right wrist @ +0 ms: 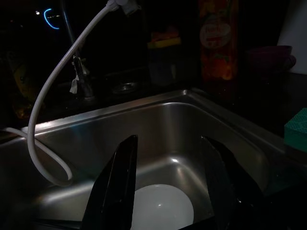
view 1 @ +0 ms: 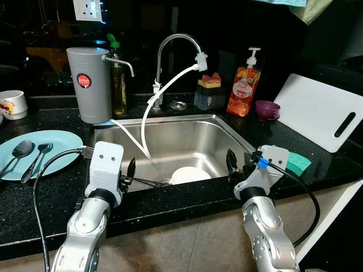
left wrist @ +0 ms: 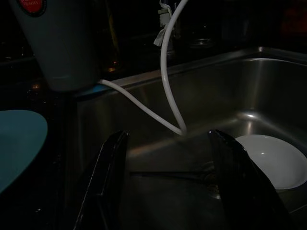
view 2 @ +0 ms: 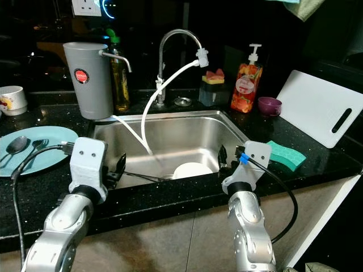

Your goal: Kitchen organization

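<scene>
Standing square to the steel sink (view 1: 224, 126), both arms raised over its front rim, presumably to reach what lies inside. Left hand (view 1: 131, 173) spread wide and empty at the left of the basin, fingers (left wrist: 108, 165) aimed along the basin floor toward the drain. Right hand (view 1: 231, 165) likewise parted wide, gripping nothing, poised at the front rim, to the right of a white bowl (view 1: 189, 174) resting on the sink bottom, probably the next thing to lift. On the black worktop (view 1: 51, 195) at left, a teal plate (view 1: 59, 146) carrying a spoon and a fork (view 1: 20, 152), likely already sorted. Green sponge (view 1: 298, 164) beside the right wrist, well apart from the bowl.
</scene>
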`<state>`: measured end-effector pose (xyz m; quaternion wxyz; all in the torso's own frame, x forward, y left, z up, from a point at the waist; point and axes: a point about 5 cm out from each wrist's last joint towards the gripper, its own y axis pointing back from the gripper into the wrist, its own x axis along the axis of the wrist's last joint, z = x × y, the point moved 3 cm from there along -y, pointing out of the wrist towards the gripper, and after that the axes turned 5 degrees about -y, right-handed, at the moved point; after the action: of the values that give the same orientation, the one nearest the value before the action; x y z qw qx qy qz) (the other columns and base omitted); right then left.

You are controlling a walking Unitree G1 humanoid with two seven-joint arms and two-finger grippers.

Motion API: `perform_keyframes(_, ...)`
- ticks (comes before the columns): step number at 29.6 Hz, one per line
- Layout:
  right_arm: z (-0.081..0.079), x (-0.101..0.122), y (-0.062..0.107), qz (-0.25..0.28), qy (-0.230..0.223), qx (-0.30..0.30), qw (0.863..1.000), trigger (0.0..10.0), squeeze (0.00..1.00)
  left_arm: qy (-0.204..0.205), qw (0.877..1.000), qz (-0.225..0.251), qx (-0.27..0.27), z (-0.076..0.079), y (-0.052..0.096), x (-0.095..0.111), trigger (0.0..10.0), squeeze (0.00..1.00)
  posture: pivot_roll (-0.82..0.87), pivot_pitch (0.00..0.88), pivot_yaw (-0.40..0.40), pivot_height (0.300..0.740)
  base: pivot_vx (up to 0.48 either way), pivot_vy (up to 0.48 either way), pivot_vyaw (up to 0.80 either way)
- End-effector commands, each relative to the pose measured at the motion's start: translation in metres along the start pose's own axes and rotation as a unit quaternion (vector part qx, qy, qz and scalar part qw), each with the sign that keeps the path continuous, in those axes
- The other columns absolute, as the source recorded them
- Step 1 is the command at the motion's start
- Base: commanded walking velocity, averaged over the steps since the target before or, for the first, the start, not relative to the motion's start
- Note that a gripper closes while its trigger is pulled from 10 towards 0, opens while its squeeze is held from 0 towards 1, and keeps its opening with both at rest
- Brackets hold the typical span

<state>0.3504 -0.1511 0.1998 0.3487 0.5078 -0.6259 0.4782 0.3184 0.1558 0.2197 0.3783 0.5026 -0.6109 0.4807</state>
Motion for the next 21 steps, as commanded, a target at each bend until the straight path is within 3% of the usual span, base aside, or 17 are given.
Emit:
perform_keyframes(1, 0.0004, 0.0002, 0.0011, -0.001, 0.002, -0.001, 1.0, 10.0, 0.0, 0.002, 1.0, 0.001, -0.002, 0.0015, -0.0003, 0.0003, 10.0, 0.0, 0.17, 0.034, -0.1, 0.74, 0.0, 0.0, 0.0)
perform_keyframes(21, -0.0032, -0.0031, 0.0005, -0.006, -0.003, 0.003, 1.0, 10.0, 0.0, -0.001, 1.0, 0.003, 0.002, -0.0009, 0.0003, 0.0017, 10.0, 0.0, 0.19, 0.035, -0.104, 0.74, 0.0, 0.0, 0.0)
